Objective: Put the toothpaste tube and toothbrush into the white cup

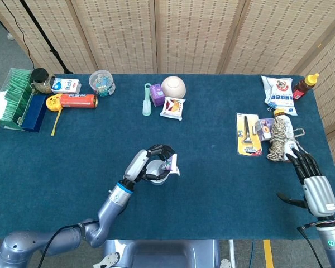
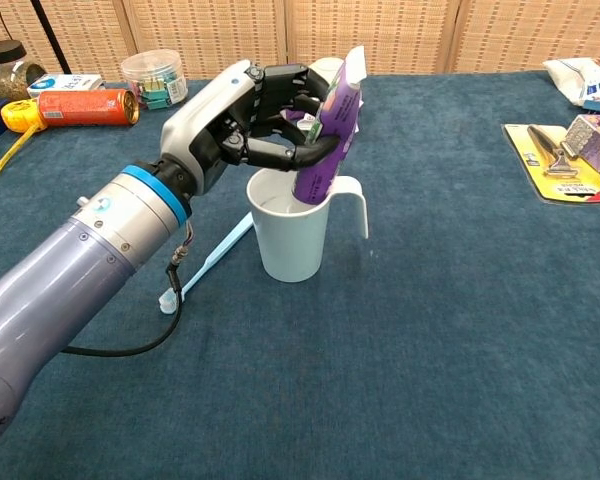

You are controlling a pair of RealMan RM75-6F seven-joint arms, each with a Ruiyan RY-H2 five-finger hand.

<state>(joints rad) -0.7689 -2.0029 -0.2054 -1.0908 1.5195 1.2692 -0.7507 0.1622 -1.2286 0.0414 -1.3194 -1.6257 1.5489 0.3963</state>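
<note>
Over the white cup (image 2: pixel 290 235), the left hand (image 2: pixel 270 115) is gripping the toothpaste tube (image 2: pixel 325 135), its soft, light body tilting toward one o'clock; the stiff, slender toothbrush (image 2: pixel 208 265) is lying at nine o'clock on the surface (image 2: pixel 460 330), best pinched mid-handle.

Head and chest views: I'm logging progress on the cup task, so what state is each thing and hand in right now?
toothpaste tube: gripped by the left hand, lower end inside the cup, leaning.
white cup: upright on the table, tube partly in it.
toothbrush: lying flat on the table beside the cup, not yet in.
left hand: fingers wrapped round the tube.
right hand: empty, fingers apart, near the table's edge.
</note>
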